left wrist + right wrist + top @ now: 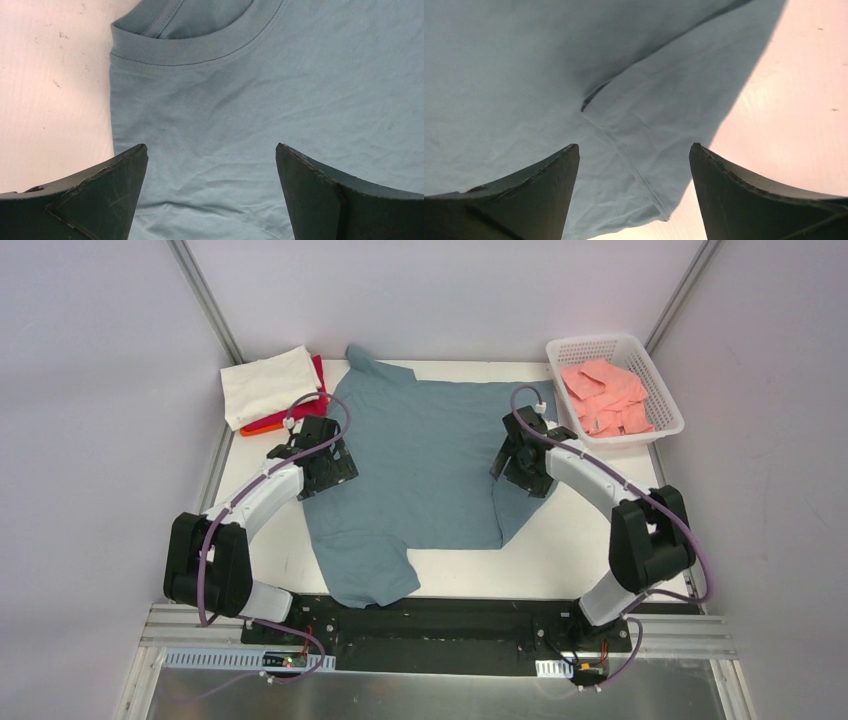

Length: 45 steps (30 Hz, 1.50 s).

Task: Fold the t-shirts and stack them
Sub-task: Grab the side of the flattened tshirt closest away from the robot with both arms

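A slate blue-grey t-shirt (420,460) lies spread flat on the white table, one sleeve toward the back and one toward the front. My left gripper (335,465) hovers over its left edge. In the left wrist view this gripper (211,147) is open, with the shirt's chest (250,100) below and the ribbed collar (195,50) just ahead. My right gripper (520,465) is over the shirt's right edge. In the right wrist view it (634,146) is open above a folded-over hem corner (664,215), with nothing between the fingers. Folded cream-white (268,385), red (320,375) and orange (265,426) t-shirts are stacked at the back left.
A white lattice basket (672,418) at the back right holds crumpled salmon-pink t-shirts (605,395). Bare table (590,540) shows on the shirt's right and front left. Grey walls and metal posts enclose the table.
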Motion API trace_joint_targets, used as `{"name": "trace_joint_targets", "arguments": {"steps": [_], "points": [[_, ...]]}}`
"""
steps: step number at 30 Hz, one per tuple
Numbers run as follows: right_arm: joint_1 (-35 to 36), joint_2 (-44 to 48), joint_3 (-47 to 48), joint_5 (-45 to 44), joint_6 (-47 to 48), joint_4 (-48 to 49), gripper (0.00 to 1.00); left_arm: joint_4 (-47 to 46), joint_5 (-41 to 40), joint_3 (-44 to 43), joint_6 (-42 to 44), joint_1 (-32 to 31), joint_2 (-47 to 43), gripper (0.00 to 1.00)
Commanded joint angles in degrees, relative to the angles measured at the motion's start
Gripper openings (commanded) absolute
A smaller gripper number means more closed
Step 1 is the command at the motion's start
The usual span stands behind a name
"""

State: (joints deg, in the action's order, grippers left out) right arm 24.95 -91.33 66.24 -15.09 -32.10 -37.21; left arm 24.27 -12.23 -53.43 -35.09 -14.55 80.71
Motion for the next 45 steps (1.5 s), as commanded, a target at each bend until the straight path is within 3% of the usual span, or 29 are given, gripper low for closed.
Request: {"name": "trace_joint_targets", "arguments": {"steps": [1,9,13,20,31,35,36,41,45], "points": [[1.7,-5.5,4.6,1.9,2.8,4.7,0.84,-0.5,1.3,0.6,-0.8,0.3,1.4,0.99],[2.1,-16.6,13.3,-3.6,2.2,1.0,0.68,-1.6,2.0,2.6,-2.1,0.3,2.9,0.99],[2.7,-18.1,14.5,-5.5,1.1,-1.3,0.54,-1.9,1.7,2.7,-2.3,0.3,4.7,0.99],[3.8,-16.9,14.3,-9.0,0.4,-5.2,0.44,-2.2,1.1,2.8,-2.8,0.3,5.3,0.99],[5.4,-16.7,14.0,-7.8,-1.7,-6.2,0.43,-2.6,1.1,3.2,-3.0,0.3,5.6,0.99],[6.0,-16.8,14.2,-7.4,-2.4,-6.6,0.38,-2.8,1.1,3.3,-2.9,0.3,5.6,0.99],[6.2,-16.9,14.1,-7.5,-2.5,-6.6,0.36,-2.9,1.1,3.4,-3.0,0.3,5.5,0.99],[6.1,-14.6,12.3,-11.3,-4.0,-8.6,0.01,-3.0,0.4,3.7,-2.9,0.3,5.7,0.99],[5.1,-9.4,8.4,-15.5,-5.3,-13.0,0.0,-3.0,0.1,3.8,-3.0,0.3,5.7,0.99]]}}
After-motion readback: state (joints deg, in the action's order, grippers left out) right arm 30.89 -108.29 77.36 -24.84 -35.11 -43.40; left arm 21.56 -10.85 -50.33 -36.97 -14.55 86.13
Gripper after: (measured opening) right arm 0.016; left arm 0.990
